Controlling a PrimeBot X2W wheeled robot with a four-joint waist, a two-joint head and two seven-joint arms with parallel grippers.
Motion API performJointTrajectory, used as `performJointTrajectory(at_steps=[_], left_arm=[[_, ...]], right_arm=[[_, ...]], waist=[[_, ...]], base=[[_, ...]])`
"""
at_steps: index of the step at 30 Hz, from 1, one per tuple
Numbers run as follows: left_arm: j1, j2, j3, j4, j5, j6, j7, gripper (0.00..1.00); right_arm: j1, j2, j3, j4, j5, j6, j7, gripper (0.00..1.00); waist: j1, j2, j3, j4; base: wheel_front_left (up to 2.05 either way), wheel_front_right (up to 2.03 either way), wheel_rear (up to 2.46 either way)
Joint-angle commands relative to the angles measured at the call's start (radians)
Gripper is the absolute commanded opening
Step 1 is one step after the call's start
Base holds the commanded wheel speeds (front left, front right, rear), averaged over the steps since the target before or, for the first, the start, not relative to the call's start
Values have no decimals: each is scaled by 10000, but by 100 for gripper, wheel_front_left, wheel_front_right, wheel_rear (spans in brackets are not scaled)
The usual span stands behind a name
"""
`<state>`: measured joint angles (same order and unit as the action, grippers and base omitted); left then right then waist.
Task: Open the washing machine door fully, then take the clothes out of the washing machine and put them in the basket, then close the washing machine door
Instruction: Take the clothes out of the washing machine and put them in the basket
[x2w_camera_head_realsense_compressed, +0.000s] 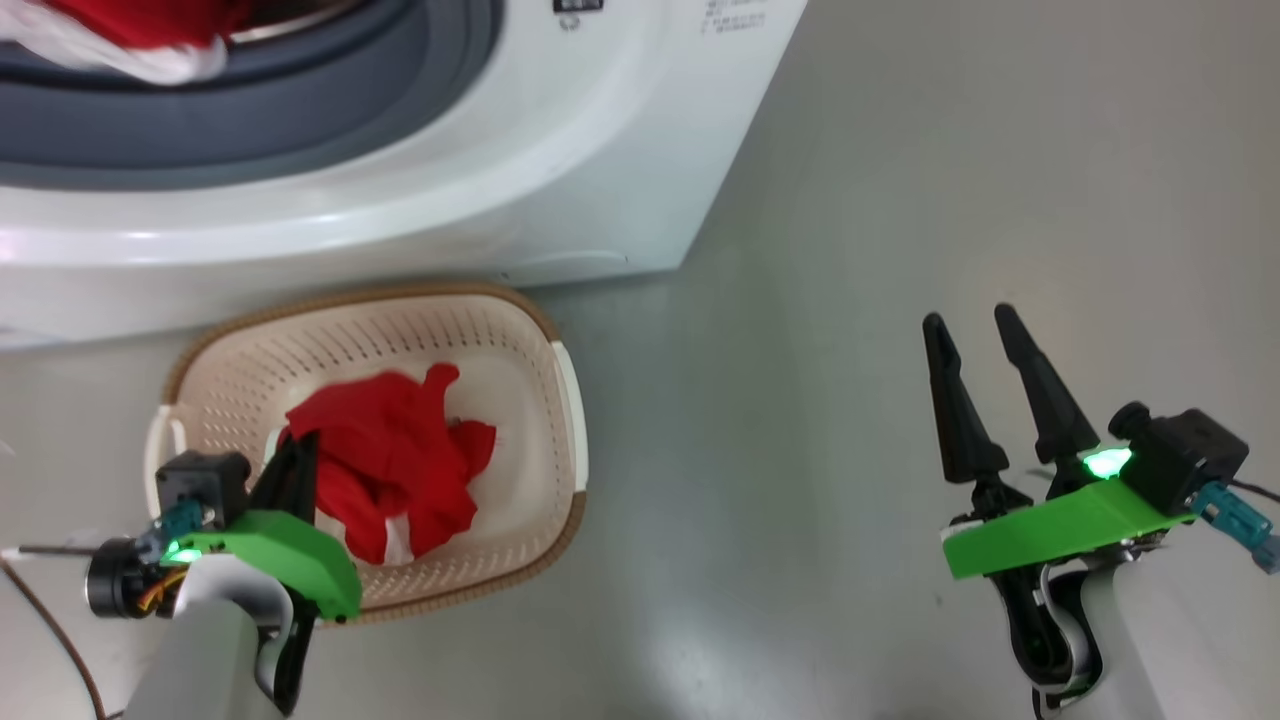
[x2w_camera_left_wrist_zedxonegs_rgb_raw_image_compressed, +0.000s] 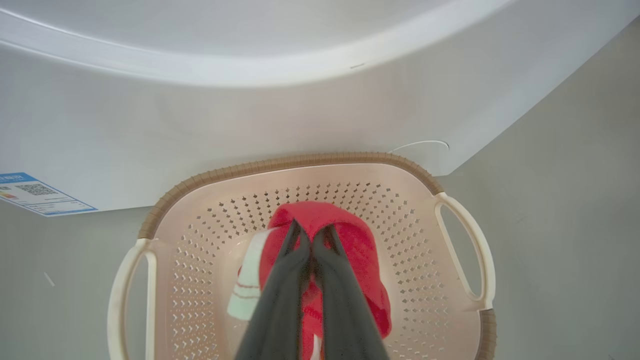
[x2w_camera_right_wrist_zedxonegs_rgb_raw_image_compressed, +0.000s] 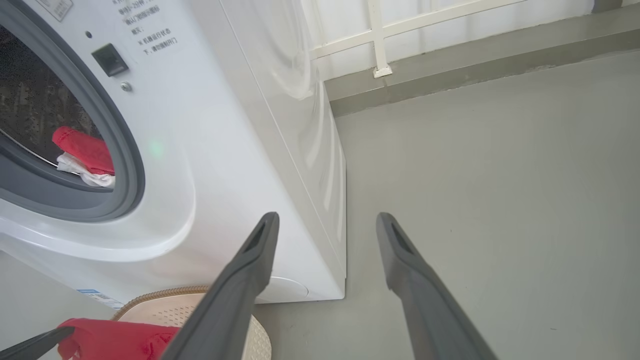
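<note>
Left hand (x2w_camera_left_wrist_zedxonegs_rgb_raw_image_compressed: 311, 227) gripping clothes (x2w_camera_left_wrist_zedxonegs_rgb_raw_image_compressed: 360, 250), basket (x2w_camera_left_wrist_zedxonegs_rgb_raw_image_compressed: 300, 162) on floor (x2w_camera_head_realsense_compressed: 850, 400) (glossy grey)

Left hand (x2w_camera_left_wrist_zedxonegs_rgb_raw_image_compressed: 311, 231): two dark fingers pressed together along most of their length, tips slightly splayed, pinching a fold of the clothes (x2w_camera_left_wrist_zedxonegs_rgb_raw_image_compressed: 352, 240). In the head view it sat at lower left, fingers pointing up the frame. The pale left forearm (x2w_camera_head_realsense_compressed: 200, 640) rose from the bottom edge, and the green left wrist bracket (x2w_camera_head_realsense_compressed: 290, 560) had its lamp lit.

Right hand (x2w_camera_head_realsense_compressed: 968, 318): lower right, fingers parted in a V, tips pointing up and slightly left. The right forearm (x2w_camera_head_realsense_compressed: 1150, 640) was pale, and the green right wrist bracket (x2w_camera_head_realsense_compressed: 1060, 525) was likewise lit.
</note>
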<state>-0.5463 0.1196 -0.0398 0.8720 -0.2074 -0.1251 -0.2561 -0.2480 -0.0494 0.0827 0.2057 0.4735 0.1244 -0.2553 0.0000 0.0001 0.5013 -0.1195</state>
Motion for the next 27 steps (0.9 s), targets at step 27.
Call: performJointTrajectory(at_steps=[27], left_arm=[[-2614, 737, -1391, 3372, -687, -55, -57, 34]], right_arm=[[-942, -8, 344, -585, 90, 63, -65, 100]], waist=[[0, -1, 2275, -413]], base=[[0, 0, 0]])
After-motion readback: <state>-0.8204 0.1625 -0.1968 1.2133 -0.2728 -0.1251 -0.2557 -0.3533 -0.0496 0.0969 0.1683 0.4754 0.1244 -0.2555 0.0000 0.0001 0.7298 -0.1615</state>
